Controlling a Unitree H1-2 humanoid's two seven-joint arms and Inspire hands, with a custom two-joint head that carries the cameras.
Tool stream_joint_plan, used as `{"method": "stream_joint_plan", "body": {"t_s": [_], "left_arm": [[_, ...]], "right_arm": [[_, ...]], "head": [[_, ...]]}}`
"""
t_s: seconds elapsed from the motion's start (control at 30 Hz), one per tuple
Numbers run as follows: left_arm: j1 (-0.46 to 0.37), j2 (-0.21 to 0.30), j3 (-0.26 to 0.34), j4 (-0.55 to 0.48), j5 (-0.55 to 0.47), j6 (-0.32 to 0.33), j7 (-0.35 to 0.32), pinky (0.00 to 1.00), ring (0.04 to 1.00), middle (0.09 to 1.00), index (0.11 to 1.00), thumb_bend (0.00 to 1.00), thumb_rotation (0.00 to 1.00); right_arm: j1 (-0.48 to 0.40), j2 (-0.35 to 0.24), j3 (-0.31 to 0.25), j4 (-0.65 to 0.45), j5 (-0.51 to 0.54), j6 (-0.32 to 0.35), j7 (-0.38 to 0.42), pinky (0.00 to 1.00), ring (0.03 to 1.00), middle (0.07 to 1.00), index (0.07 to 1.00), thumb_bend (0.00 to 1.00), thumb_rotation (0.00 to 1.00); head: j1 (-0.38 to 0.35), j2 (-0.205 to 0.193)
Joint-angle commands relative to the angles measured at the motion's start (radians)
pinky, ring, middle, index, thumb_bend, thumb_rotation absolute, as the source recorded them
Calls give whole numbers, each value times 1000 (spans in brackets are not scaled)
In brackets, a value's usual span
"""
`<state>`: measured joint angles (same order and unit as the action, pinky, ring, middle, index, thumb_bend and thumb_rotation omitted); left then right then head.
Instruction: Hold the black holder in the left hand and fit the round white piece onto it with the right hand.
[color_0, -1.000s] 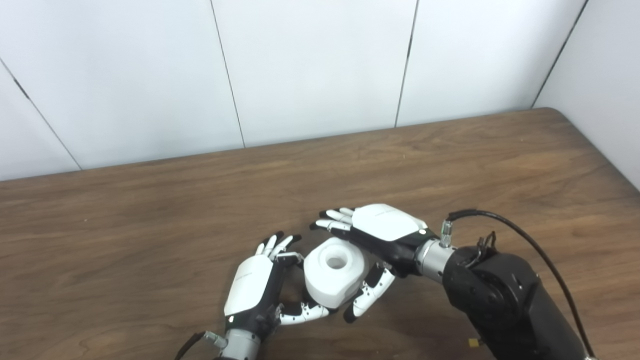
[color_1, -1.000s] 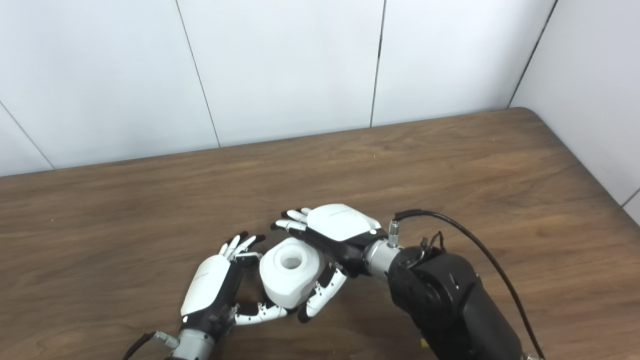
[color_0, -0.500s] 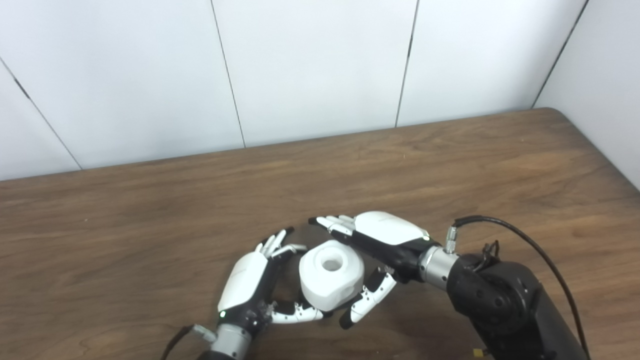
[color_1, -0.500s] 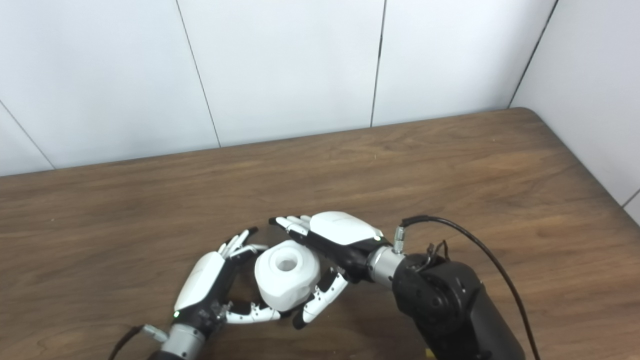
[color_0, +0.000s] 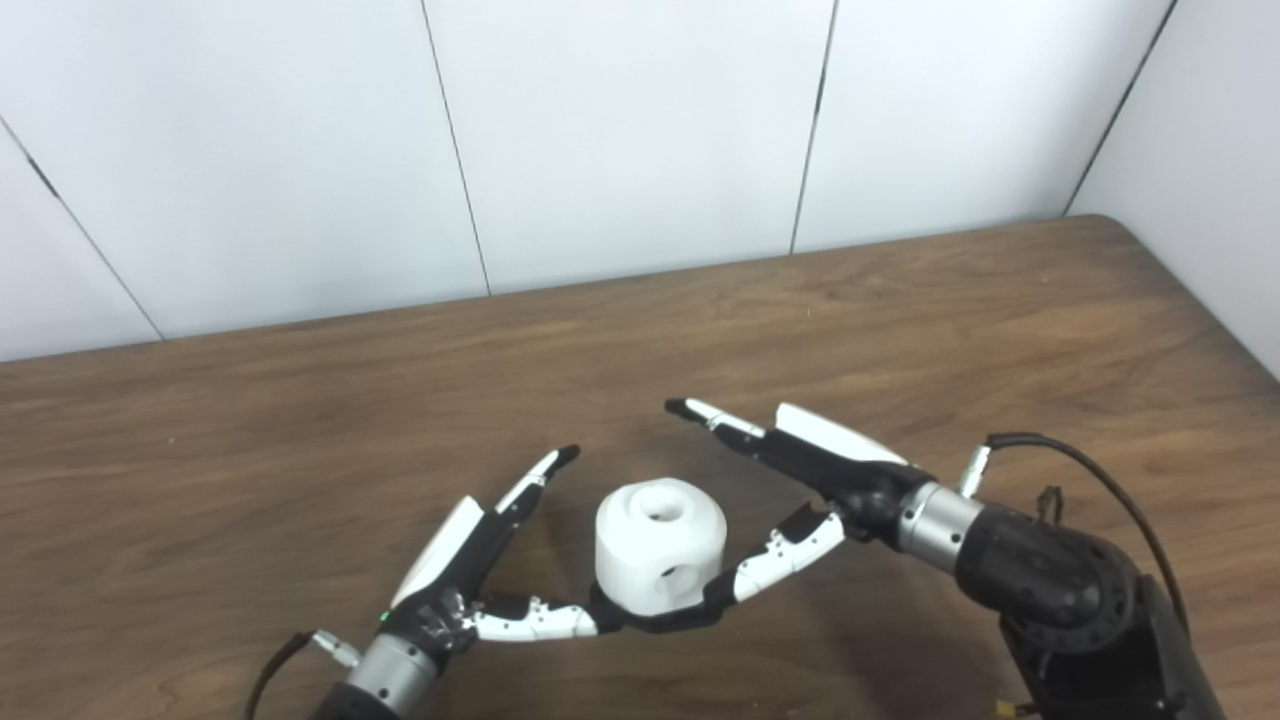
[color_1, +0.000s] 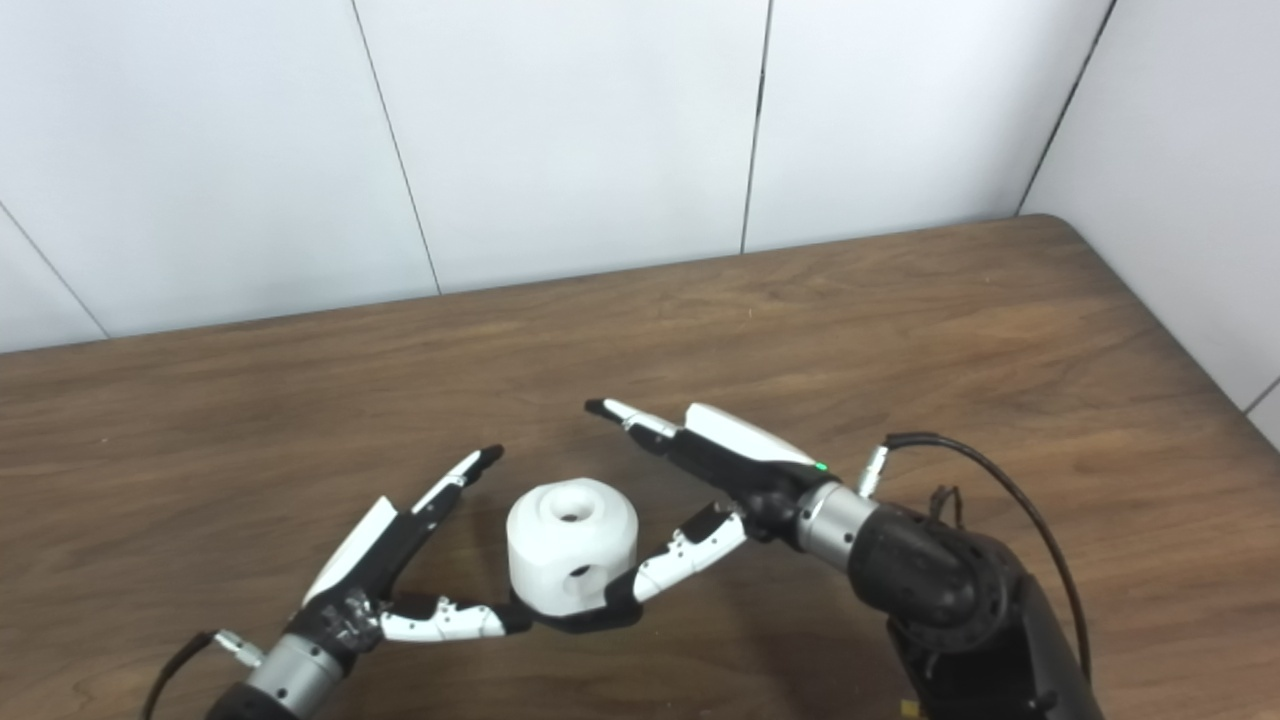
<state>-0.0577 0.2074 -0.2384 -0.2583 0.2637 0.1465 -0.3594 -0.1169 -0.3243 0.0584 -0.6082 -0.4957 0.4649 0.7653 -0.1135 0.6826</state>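
Between two spread hands: white piece upright on both thumbs, above tabletop; left hand, right hand equally near.

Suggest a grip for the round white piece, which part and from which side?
Probably the curved side wall of the round white piece, pinched left-right. It rests upright on the two thumbs, above the table, with one hole in its top and another in its near side, so keep fingers off those. The open left hand and open right hand flank it; the right hand could close from the right.
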Motion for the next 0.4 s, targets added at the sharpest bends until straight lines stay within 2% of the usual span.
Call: {"method": "stream_joint_plan", "body": {"t_s": [0.0,0.13,0.37], "left_arm": [[-4,37,40,-20,-50,-34,5,1000,1000,1000,1000,1000,329],[17,58,89,-7,-115,-73,15,1000,1000,1000,1000,1000,319],[41,67,115,15,-142,-116,26,1000,1000,1000,1000,1000,301]], "right_arm": [[-6,-17,-38,-3,42,3,-49,1000,1000,1000,1000,1000,464],[19,-28,-72,-5,94,4,-79,1000,1000,1000,1000,1000,453],[50,-41,-81,5,159,-2,-133,1000,1000,1000,1000,1000,440]], "head": [[-1,0],[-1,-2],[-2,-8]]}}
